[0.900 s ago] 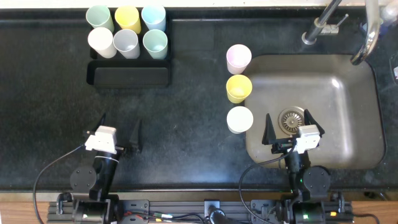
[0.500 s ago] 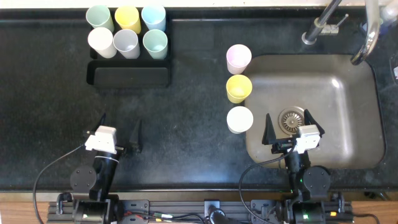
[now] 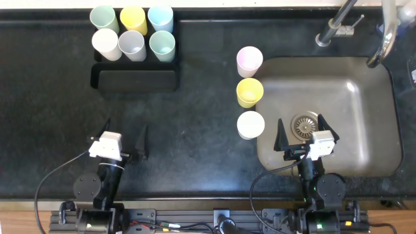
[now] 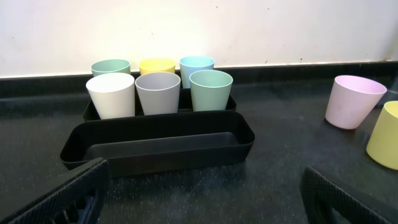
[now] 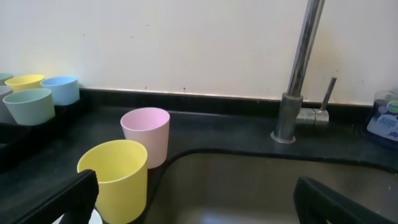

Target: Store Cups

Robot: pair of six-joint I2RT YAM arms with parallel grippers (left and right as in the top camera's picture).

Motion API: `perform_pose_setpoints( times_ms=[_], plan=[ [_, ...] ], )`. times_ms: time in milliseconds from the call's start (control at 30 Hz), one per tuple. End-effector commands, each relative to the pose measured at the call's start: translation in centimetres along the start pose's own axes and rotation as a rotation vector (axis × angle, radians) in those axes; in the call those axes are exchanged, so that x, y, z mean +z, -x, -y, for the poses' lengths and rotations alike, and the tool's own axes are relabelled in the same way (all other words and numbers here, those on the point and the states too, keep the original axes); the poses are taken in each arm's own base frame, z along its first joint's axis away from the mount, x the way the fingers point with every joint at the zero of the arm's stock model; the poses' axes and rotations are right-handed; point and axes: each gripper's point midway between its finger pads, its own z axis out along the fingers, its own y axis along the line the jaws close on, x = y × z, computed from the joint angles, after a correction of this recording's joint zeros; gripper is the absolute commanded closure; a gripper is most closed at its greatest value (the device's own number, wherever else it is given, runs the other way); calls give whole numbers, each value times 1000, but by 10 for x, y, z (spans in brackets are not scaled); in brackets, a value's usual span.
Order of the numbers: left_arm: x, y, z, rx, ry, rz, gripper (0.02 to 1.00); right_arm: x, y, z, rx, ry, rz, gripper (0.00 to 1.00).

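The left gripper [image 3: 125, 127] is hovering above the black speckled tabletop [image 3: 195, 130], its jaws spread wide and holding nothing. The right gripper [image 3: 301, 123] is hanging over the stainless steel sink [image 3: 364, 104] near the round drain [image 3: 304, 127], also wide open and empty.

At 9 o'clock from the right gripper, a white plastic cup [image 3: 250, 125] is standing upright on the tabletop beside the sink's left rim. A yellow plastic cup [image 3: 249, 92] is standing just beyond it at 12 o'clock. A pale pink plastic cup [image 3: 249, 60] is standing beyond that, so the three are forming a close line.

At 12 o'clock from the left gripper, a long, empty black plastic tray [image 3: 134, 80] is lying on the tabletop. A second black tray [image 4: 88, 113] is sitting against its far side and holding six upright cups. A white cup [image 3: 106, 43], a grey cup [image 3: 132, 45] and a green cup [image 3: 162, 45] are filling the near row. A mint cup [image 3: 104, 17], a yellow cup [image 3: 133, 19] and a light blue cup [image 3: 160, 17] are filling the far row.

At 1 o'clock from the right gripper, a metal faucet [image 3: 335, 26] is rising from the tabletop beyond the sink.
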Motion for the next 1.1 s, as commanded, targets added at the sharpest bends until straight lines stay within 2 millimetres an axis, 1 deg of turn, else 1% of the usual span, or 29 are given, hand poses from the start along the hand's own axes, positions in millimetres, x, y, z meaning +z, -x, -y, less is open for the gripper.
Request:
perform_pose_setpoints(
  times_ms=[33, 100, 133, 233, 267, 300, 333, 367, 400, 433, 467, 500, 567, 633, 700, 733, 767, 833, 933, 1000, 1033, 1067, 1100],
  plan=[
    [0, 1, -1, 11, 3, 4, 18, 0, -3, 0, -4, -3, 0, 3],
    [0, 5, 1, 15, -4, 21, 18, 0, -3, 0, -4, -3, 0, 3],
    [-1, 10, 1, 17, -7, 40, 18, 0, -3, 0, -4, -3, 0, 3],
    [-3, 38, 3, 4, -13, 92, 18, 0, -3, 0, -4, -3, 0, 3],
    [-1, 74, 5, -38, -23, 114, 18, 0, -3, 0, -4, -3, 0, 3],
    [5, 93, 9, -51, -38, 99, 18, 0, -3, 0, -4, -3, 0, 5],
    [11, 108, 14, -53, -61, 76, 18, 0, -3, 0, -4, -3, 0, 3],
    [19, 123, 18, -57, -79, 46, 18, 0, -3, 0, -4, -3, 0, 3],
    [32, 140, 23, -62, -99, 1, 18, 0, -3, 0, -4, -3, 0, 3],
    [42, 152, 28, -66, -114, -38, 18, 0, -3, 0, -4, -3, 0, 3],
    [64, 172, 38, -72, -144, -118, 18, 0, -3, 0, -3, -3, 0, 3],
    [80, 183, 46, -75, -167, -176, 18, 0, -3, 0, -4, -3, 0, 5],
    [109, 198, 65, -74, -209, -277, 18, 0, -3, 0, -4, -3, 0, 5],
    [138, 203, 85, -92, -222, -378, 18, 0, -3, 0, -4, -3, 0, 3],
    [170, 196, 104, -154, -173, -495, 18, 0, -3, 0, -4, -3, 0, 3],
    [180, 191, 113, -170, -157, -541, 18, 0, -3, 0, -4, -3, 0, 3],
    [192, 181, 125, -191, -136, -600, 18, 0, -3, 0, -4, -3, 0, 3],
    [206, 161, 145, -227, -104, -699, 18, 0, -3, 0, -4, -3, 0, 3],
    [227, 125, 180, -273, -71, -843, 18, 0, -3, 0, -4, -3, 0, 3],
    [242, 96, 205, -289, -47, -937, 18, 0, -3, 0, -4, -3, 0, 3],
    [246, 87, 211, -288, -44, -962, 18, 0, -3, 0, -4, -3, 0, 3],
    [256, 63, 223, -289, -32, -1019, 18, 0, -3, 0, -4, -3, 0, 3],
    [258, 56, 226, -286, -35, -1034, 18, 0, -3, 0, -4, -3, 0, 5]
  ],
)
